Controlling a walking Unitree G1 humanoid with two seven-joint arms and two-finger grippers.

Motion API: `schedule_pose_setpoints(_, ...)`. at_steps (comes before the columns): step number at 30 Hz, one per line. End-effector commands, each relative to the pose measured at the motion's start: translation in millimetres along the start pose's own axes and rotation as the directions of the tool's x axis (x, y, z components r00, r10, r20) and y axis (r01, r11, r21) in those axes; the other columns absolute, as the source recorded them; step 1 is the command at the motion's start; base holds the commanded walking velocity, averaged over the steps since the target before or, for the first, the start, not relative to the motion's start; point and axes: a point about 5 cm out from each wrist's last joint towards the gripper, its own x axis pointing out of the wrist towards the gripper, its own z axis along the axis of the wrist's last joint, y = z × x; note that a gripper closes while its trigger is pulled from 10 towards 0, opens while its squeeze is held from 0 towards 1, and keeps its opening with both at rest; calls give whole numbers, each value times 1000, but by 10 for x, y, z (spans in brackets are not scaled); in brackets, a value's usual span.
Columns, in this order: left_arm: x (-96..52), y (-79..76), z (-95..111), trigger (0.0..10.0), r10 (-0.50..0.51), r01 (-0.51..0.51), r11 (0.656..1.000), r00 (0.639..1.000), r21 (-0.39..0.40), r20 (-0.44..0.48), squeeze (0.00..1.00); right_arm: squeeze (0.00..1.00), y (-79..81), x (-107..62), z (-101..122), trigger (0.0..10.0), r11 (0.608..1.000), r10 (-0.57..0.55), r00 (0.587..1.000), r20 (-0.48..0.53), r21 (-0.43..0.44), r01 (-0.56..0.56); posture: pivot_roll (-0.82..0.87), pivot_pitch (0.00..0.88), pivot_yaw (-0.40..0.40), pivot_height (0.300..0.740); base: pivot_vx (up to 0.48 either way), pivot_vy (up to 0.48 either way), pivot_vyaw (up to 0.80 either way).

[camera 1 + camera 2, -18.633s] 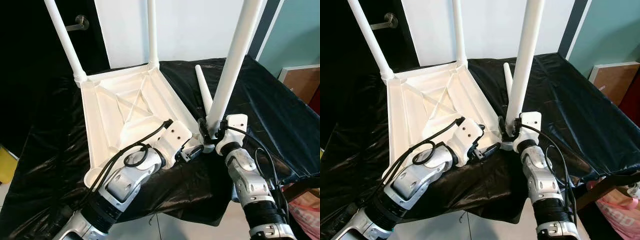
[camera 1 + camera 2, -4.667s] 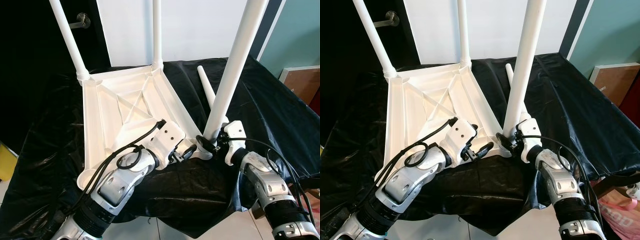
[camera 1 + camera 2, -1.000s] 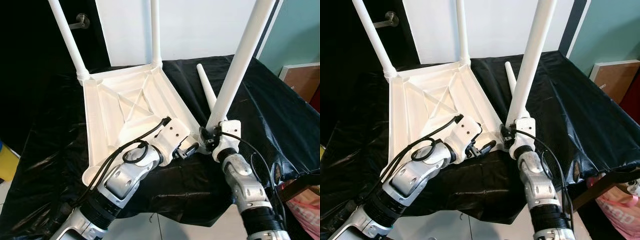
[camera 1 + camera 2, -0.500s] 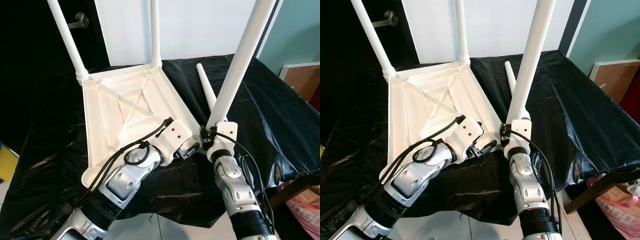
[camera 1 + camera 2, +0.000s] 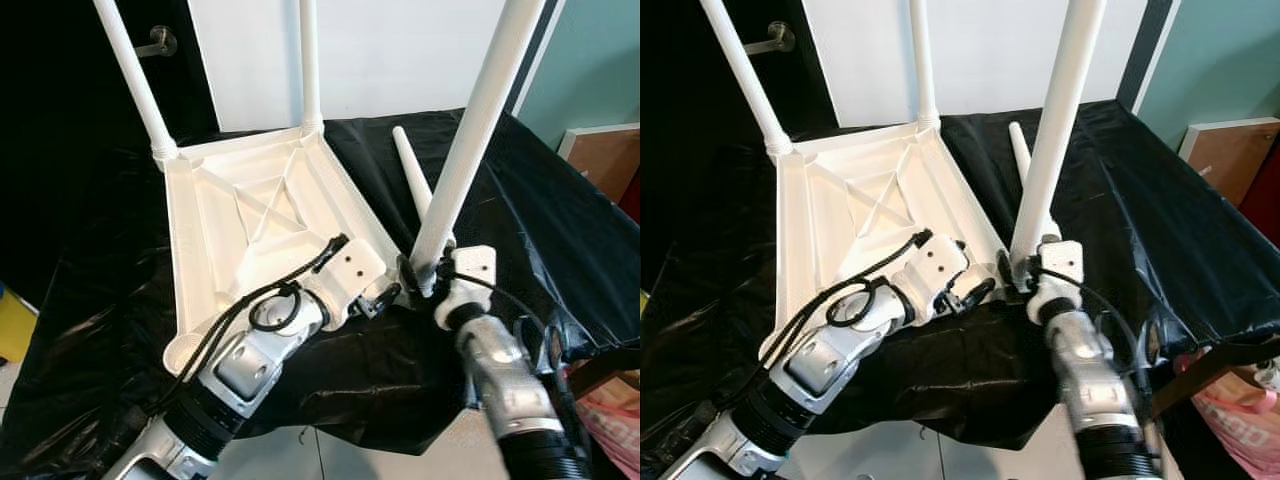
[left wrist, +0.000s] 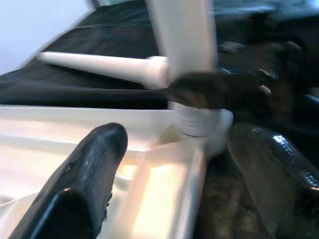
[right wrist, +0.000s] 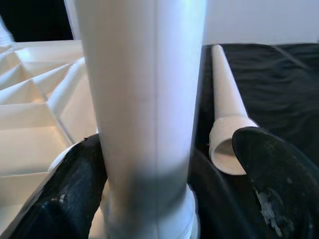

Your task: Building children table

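A white plastic children's table (image 5: 250,215) lies upside down on a black cloth. Two white legs (image 5: 130,70) (image 5: 310,60) stand in its far corners. A third leg (image 5: 470,130) rises, leaning a little right, from the near right corner socket (image 6: 199,124). My right gripper (image 7: 164,164) is open around this leg's base: one finger (image 7: 75,189) touches it, the other stands off it. My left gripper (image 6: 184,149) is open astride the same corner's rim, beside the socket. A fourth leg (image 5: 412,175) lies loose on the cloth behind.
The black cloth (image 5: 520,200) covers a low stand whose front edge is just under my forearms. A dark door with a handle (image 5: 160,42) and a white wall stand behind. A brown board (image 5: 600,160) and a pink bag (image 5: 610,410) are at the right.
My right forearm has swung out to the right around the leg's base; the leg still stands in the corner socket. The left gripper stays at the corner.
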Motion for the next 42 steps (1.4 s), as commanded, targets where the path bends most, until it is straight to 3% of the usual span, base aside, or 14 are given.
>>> schedule_pose_setpoints(1,1,-34,-4,10000,-38,38,999,999,11,6,0,0,-41,37,2,10000,992,127,992,-12,-27,-127,-155,0,-3,740,0,0,0)
schedule_pose_setpoints(2,1,-34,-4,10000,-38,38,999,999,11,6,0,0,-41,37,2,10000,992,127,992,-12,-27,-127,-155,0,-3,740,0,0,0)
schedule_pose_setpoints(4,-2,-47,3,10000,-55,55,998,998,8,13,0,0,-69,84,-6,10000,969,237,970,-46,-57,-240,-152,0,-4,740,0,0,0)
schedule_pose_setpoints(15,-46,-10,-14,10000,-48,48,999,999,13,3,0,0,-16,316,-60,10000,913,383,915,-126,-98,-396,-112,0,-9,740,0,0,0)
schedule_pose_setpoints(16,-52,-6,-17,10000,-46,46,999,999,12,2,0,0,-2,336,-73,8706,908,392,911,-132,-101,-406,-109,0,-11,740,0,0,0)
schedule_pose_setpoints(21,-57,-1,-19,10000,-45,45,999,999,11,2,0,0,1,355,-86,8706,902,405,904,-137,-103,-419,-109,0,-11,740,0,0,0)
schedule_pose_setpoints(22,-64,6,-23,10000,-40,40,999,999,9,0,0,0,1,365,-97,0,903,406,903,-136,-94,-420,-104,6,-12,740,0,0,0)
schedule_pose_setpoints(34,-57,14,-18,10000,-37,37,999,999,10,2,0,0,-82,327,-208,0,935,348,929,-130,-28,-354,-124,19,-4,740,0,0,0)
schedule_pose_setpoints(35,-52,11,-15,10000,-39,39,999,999,9,3,0,0,-83,314,-222,3725,942,331,935,-130,-17,-336,-126,20,-3,740,0,0,0)
schedule_pose_setpoints(36,-52,11,-15,10000,-39,39,999,999,9,3,0,0,-83,314,-222,3725,942,331,935,-130,-17,-336,-126,20,-3,740,0,0,0)
schedule_pose_setpoints(37,-50,10,-12,10000,-41,41,999,999,8,4,0,0,-73,298,-245,10000,953,299,945,-132,-7,-302,-130,24,0,740,0,0,0)
schedule_pose_setpoints(42,-41,9,-15,10000,-44,44,999,999,10,2,0,0,8,277,-290,10000,982,184,974,-135,-17,-188,-132,28,1,740,0,0,0)
